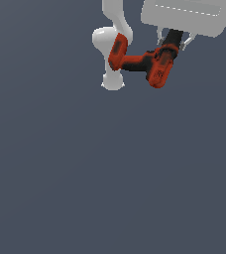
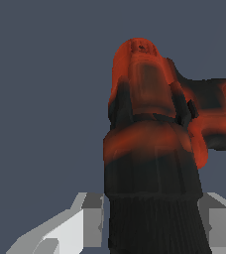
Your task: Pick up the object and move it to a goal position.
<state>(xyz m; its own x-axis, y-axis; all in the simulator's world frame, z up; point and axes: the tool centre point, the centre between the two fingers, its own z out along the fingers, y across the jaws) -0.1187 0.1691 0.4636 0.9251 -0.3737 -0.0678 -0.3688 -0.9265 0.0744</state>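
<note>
The drill (image 1: pixel 149 62) is up in the air, hanging under the white hand at the top of the exterior view, well clear of the grey table (image 1: pixel 110 188) below. The gripper (image 1: pixel 173 39) has it by the black chuck end, and in the wrist view the fingers (image 2: pixel 87 218) sit on either side of that ribbed black nose, closed in against it. The red body and handle stick out sideways toward the exterior view's left, in front of the arm's white base (image 1: pixel 110 59). No goal marker shows in either view, so how far is left I cannot say. My read: this is the carry. With so much weight hanging off to one side, a smooth, unhurried move looks wise, keeping the squeeze firm so the chuck doesn't twist or slide out.
</note>
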